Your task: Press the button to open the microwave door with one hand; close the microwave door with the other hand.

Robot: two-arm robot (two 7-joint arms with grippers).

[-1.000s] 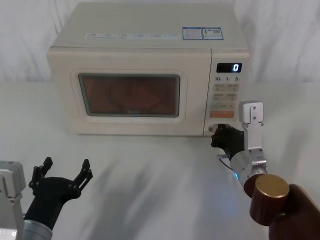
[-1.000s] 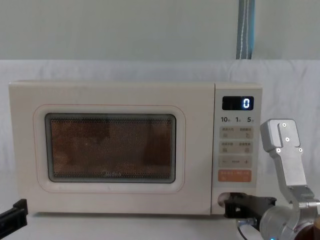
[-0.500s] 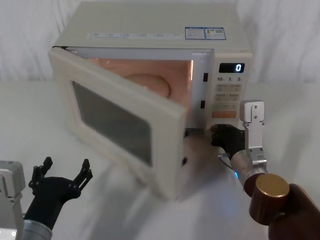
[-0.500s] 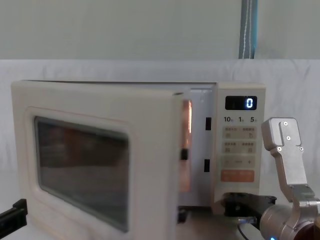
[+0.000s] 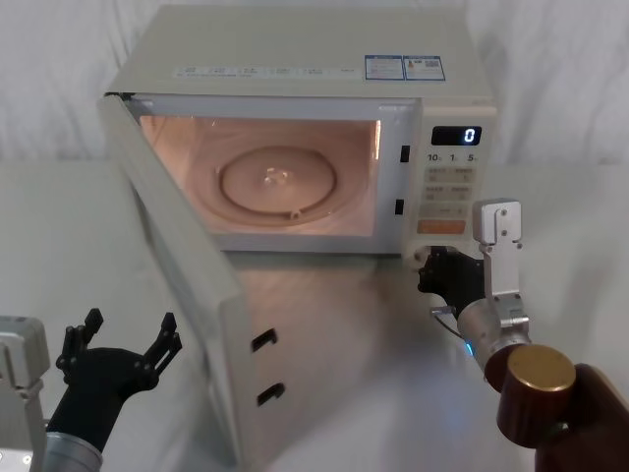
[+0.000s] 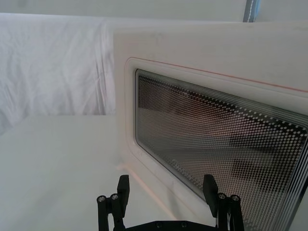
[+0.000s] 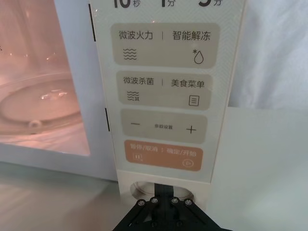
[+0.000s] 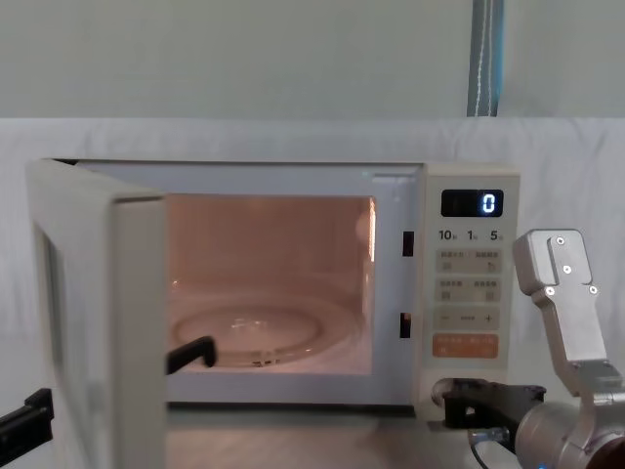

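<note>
The cream microwave door (image 5: 187, 285) stands swung wide open on its left hinge, and its free edge (image 8: 137, 332) points toward me. My right gripper (image 5: 434, 271) is shut. Its tips (image 7: 162, 201) sit right at the wide cream button (image 7: 144, 188) at the foot of the control panel and hide part of it. The chest view shows the same right gripper (image 8: 451, 403) at the button's recess. My left gripper (image 5: 131, 321) hangs open low at the front left, beside the open door. In the left wrist view its fingers (image 6: 123, 185) face the door's dark window (image 6: 216, 139).
The lit cavity holds a glass turntable (image 5: 280, 182). An orange key (image 7: 163, 155) sits just above the button, and the display (image 8: 480, 203) reads 0. My right arm's brown and gold joint (image 5: 537, 379) fills the front right corner. White cloth hangs behind the table (image 5: 393, 393).
The door went from shut to fully open, swinging out to the left. The cavity light now shows. My right gripper stayed at the button and the left arm has not moved.
</note>
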